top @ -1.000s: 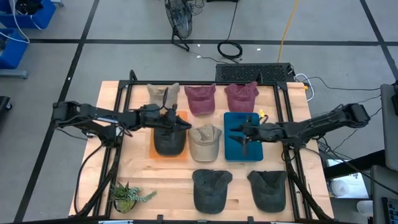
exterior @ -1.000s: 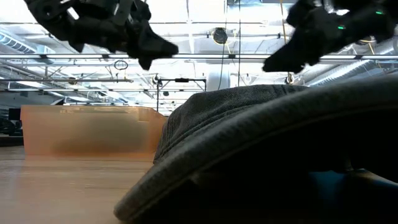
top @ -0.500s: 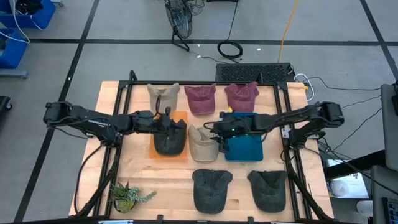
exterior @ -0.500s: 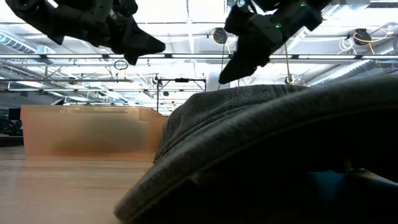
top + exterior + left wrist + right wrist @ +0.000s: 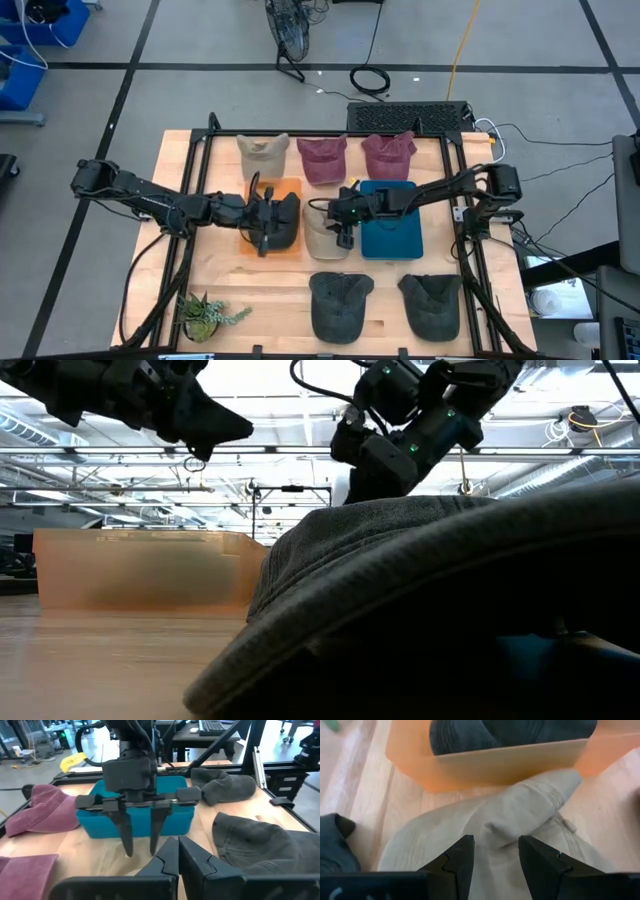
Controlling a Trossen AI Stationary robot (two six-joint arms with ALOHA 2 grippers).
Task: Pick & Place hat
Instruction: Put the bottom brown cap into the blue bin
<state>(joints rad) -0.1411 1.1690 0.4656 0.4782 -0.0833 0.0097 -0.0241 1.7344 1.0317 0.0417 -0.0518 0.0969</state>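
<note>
Hats spread over the wooden surface (image 5: 222,275). Far edge, from the left: tan hat (image 5: 262,153), then two maroon hats (image 5: 322,158) (image 5: 388,154). Near edge: two dark grey hats (image 5: 340,303) (image 5: 431,303), w/ a small plant (image 5: 206,314) at the near-left corner. Centre row: orange bin (image 5: 291,188) holding a dark hat (image 5: 281,222), beige hat (image 5: 326,232) just beside it, then blue bin (image 5: 393,235) toward the right edge.

Right gripper (image 5: 345,218) reaches in from the right edge, across the blue bin, and sits over the beige hat's crown. Right wrist view: fingers (image 5: 454,862) apart at a moderate gap, tips down on or just above the beige fabric (image 5: 510,822); contact can't be told. Nothing gripped.

Left gripper (image 5: 266,222) comes in from the left edge, over the orange bin and the dark hat. Left wrist view: its fingers (image 5: 167,857) nearly together, only a narrow slit, nothing between them; right gripper (image 5: 138,851) faces it w/ the blue bin (image 5: 95,823) behind.

Low view: grey hat (image 5: 440,600) fills the foreground, orange bin (image 5: 140,568) beyond, both grippers (image 5: 200,422) (image 5: 372,480) above.
</note>
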